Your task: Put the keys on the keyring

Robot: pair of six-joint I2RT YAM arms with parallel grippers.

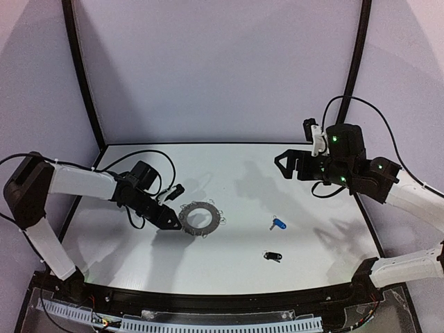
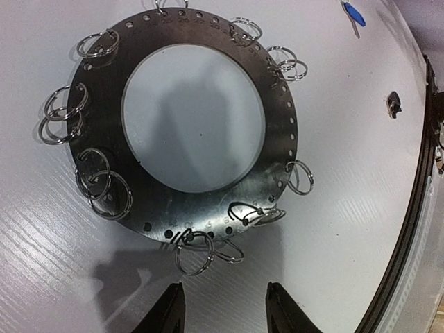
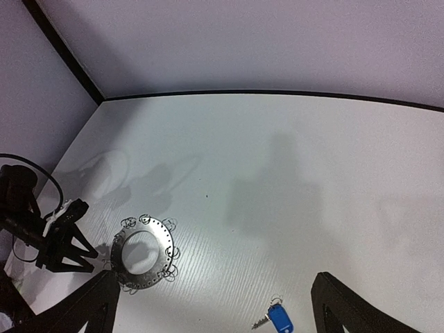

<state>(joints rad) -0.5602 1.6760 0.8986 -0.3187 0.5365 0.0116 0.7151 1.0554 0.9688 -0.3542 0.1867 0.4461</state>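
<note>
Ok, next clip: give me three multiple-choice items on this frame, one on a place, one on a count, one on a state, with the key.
1. Seen from above, where is the blue key relative to the keyring?
A. inside its open centre
B. on the table to its right, apart from it
C. threaded on one of its loops

2. How many keys lie loose on the table?
A. one
B. two
C. three

3. What state is the right gripper in?
A. shut on a key
B. shut on the keyring
C. open, holding nothing

Key:
1 B: bare table separates the blue key from the keyring.
2 B: only the blue key and the black key show.
3 C: its fingers stand wide apart with nothing held between them.
</note>
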